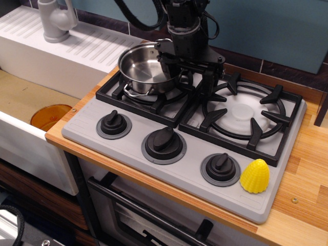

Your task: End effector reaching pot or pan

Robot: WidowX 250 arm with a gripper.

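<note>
The small shiny steel pot (143, 65) sits on the back left burner of the toy stove (128, 148), its wire loop handle (135, 93) pointing to the front. My black gripper (188, 77) comes down from above at the pot's right side. One finger (171, 67) reaches inside the pot against its right wall, and the other finger (207, 84) stands outside over the grate. The jaws are apart and straddle the rim, which lies between them. The pot's right rim is hidden behind the gripper.
A yellow ridged cone-shaped object (254, 176) sits at the stove's front right corner. Three black knobs (164, 142) line the front. The right burner grate (241, 113) is bare. An orange dish (49, 116) lies in the sink at left, and a grey faucet (54, 20) stands behind.
</note>
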